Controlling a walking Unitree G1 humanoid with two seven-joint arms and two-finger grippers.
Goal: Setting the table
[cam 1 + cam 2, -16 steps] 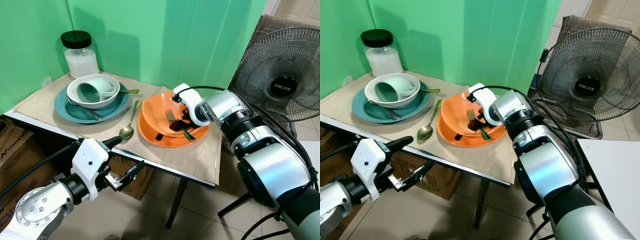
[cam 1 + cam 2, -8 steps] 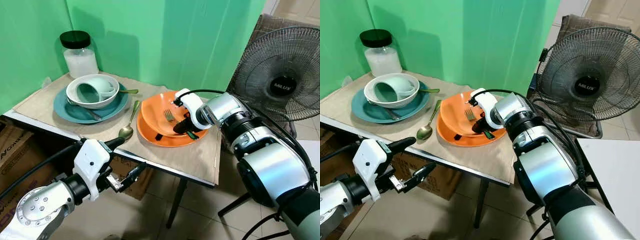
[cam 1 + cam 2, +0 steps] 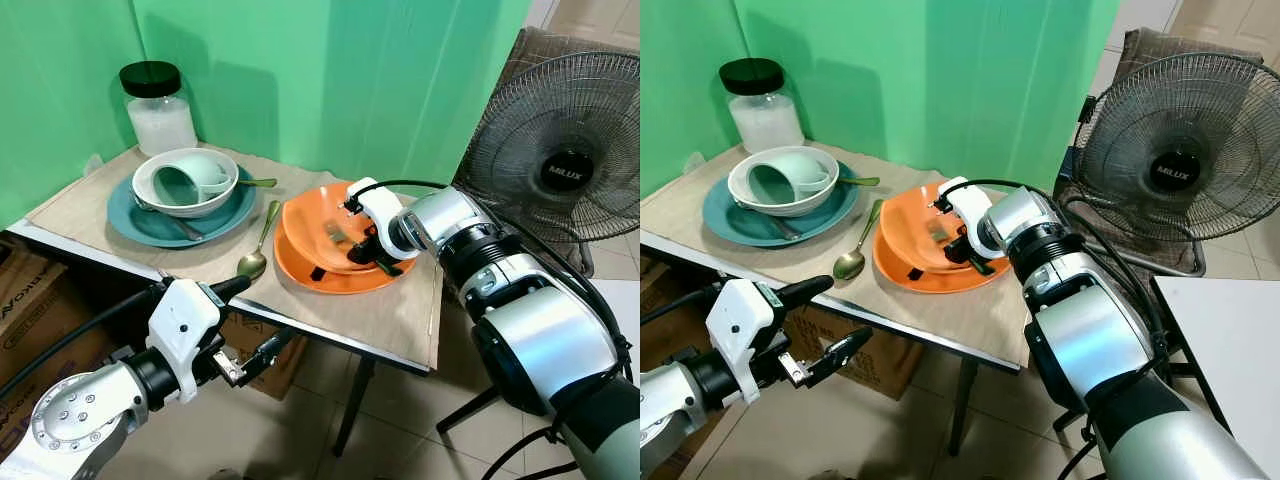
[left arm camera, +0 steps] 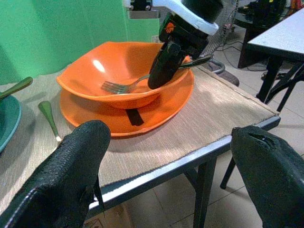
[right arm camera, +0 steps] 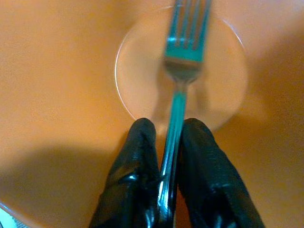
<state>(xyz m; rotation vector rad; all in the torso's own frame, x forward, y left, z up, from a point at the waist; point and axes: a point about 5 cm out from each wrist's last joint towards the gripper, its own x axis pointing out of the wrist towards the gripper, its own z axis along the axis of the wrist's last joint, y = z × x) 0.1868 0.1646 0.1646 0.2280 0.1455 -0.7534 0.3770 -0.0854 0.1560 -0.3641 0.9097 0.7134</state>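
The table [image 3: 400, 320] carries an orange plate [image 3: 300, 270] under the right gripper [image 3: 368, 252], with an orange bowl [image 4: 118, 61] stacked on it. That gripper's fingers [image 5: 137, 175] pinch the handle of a fork [image 5: 183, 52], its tines over the bowl's floor just ahead. The left gripper [image 3: 262, 318] hangs spread wide just in front of the table's near edge, higher than its top, a gold spoon [image 3: 255, 258] just beyond it.

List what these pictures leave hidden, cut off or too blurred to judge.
- Fork: its tines are blurred in the right wrist view, and the right hand covers its handle.
- Dark utensil on the teal plate: the white bowl hides its far end.
- Fan: cut off by the eye view's edge.
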